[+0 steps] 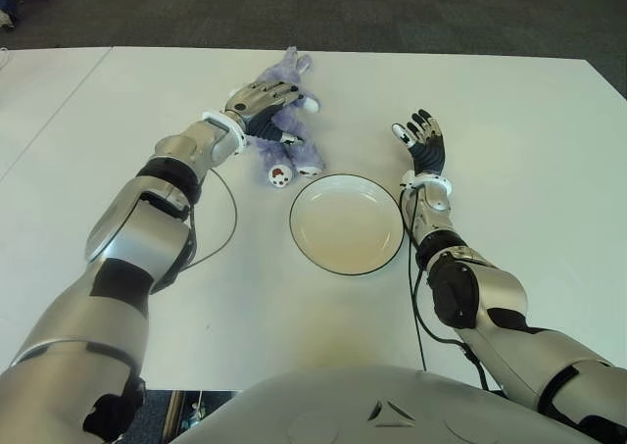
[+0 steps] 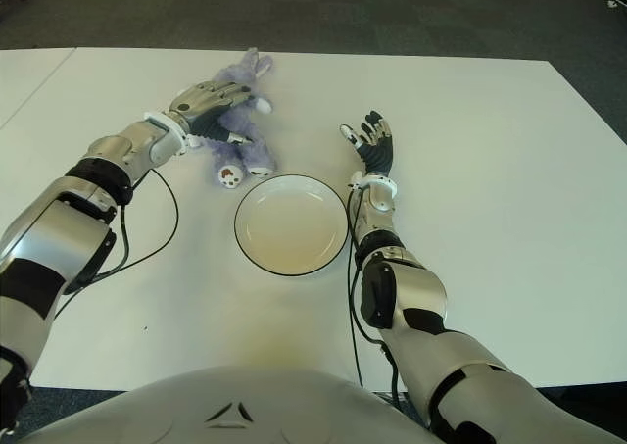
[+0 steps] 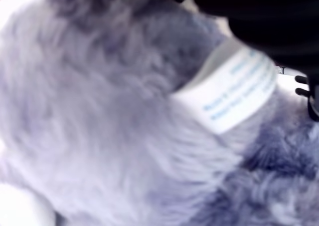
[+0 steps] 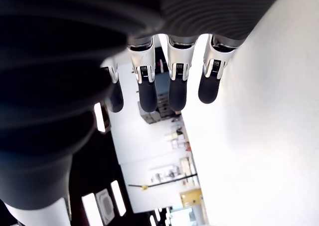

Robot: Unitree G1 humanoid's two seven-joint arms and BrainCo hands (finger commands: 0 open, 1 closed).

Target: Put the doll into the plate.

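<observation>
- Lay beyond the plate (image 1: 346, 224), not yet inside: doll (image 1: 292, 135).
- Draped over doll, grip unclear: left hand (image 1: 261, 101).
- Idle right of plate, fingers spread, empty: right hand (image 1: 423, 140).

the doll (image 1: 286, 121) is soft purple plush, long shaggy pile, with a smooth white cloth tag (image 3: 234, 89) printed in blue. the left hand (image 1: 263, 99) lying over it has glossy silver metal-look shells with black ribbed rubbery parts. the right hand (image 1: 423, 140) is matt black on the palm, its fingertips (image 4: 148, 96) dark smooth pads in shiny silver housings. the plate (image 1: 347, 223) is glossy cream, ceramic-looking, with a dark rim. the surface (image 1: 529, 150) is smooth matt white. the floor (image 1: 392, 13) is dark carpet.
</observation>
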